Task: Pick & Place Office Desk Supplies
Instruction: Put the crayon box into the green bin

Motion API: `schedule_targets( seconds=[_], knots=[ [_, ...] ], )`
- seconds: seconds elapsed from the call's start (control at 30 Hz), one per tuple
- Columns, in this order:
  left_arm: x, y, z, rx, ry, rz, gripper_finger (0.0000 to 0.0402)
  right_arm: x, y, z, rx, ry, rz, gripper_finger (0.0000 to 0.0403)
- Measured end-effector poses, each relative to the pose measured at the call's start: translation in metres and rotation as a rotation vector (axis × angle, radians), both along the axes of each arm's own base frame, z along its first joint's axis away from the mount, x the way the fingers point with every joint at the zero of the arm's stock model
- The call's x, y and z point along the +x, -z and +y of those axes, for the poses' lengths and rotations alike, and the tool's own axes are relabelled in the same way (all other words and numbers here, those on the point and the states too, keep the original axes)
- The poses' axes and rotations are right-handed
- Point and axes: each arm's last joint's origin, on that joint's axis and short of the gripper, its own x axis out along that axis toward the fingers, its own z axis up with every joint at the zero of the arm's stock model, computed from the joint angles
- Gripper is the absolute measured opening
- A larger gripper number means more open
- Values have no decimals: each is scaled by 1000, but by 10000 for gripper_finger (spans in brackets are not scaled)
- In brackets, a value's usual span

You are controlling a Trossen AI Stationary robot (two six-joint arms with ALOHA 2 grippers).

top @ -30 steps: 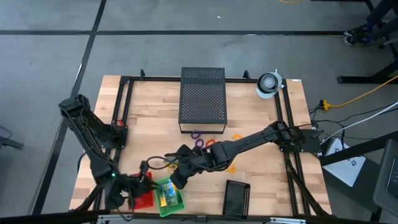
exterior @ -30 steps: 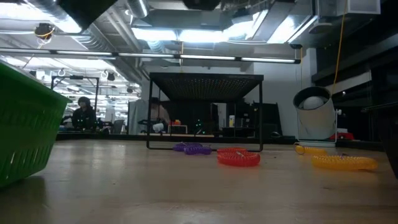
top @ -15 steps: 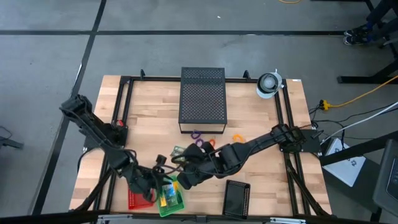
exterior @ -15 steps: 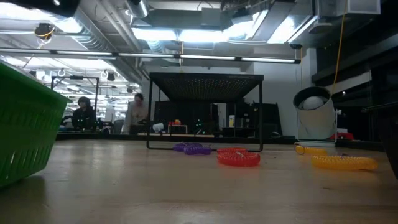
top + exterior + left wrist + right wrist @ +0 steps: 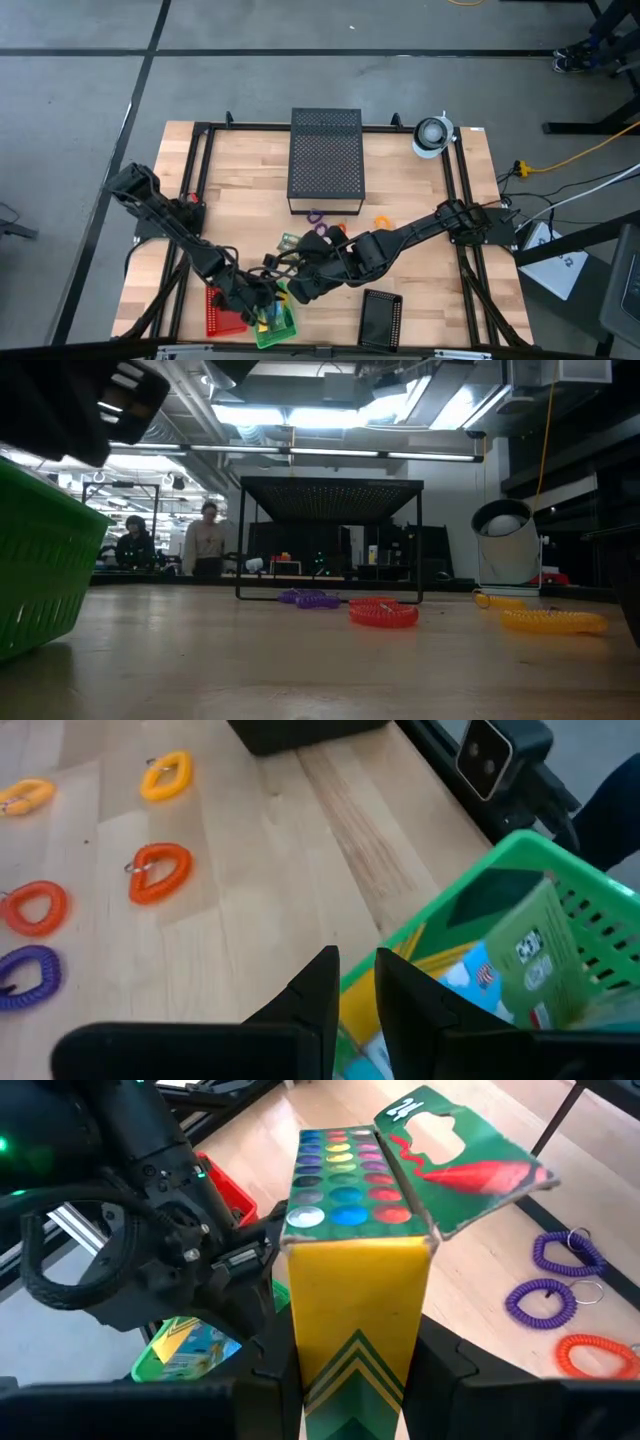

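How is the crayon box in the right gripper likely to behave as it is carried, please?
The crayon box is thin card, so probably light and crushable. Its top is shut, so tilting is unlikely to spill the crayons. The right gripper clamps its lower sides; it may tip.

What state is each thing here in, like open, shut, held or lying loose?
Crayon box: lid shut, gripped upright in the right tool.
Left tool: nearly shut, holding nothing, above the green basket.
Green basket: already holds another crayon box.
Coiled rings: loose on the table.
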Motion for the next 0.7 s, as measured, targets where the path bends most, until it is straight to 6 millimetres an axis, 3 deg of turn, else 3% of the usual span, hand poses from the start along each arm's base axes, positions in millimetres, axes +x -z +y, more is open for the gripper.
schedule_targets(
  seconds=[0.37,0.7],
  knots=[
    [2,-4,-1,-24,34,49,60,0,0,0,0,-9,6,113],
    [1,-2,2,-7,18,62,3,0,0,0,1,-9,4,113]
  ],
)
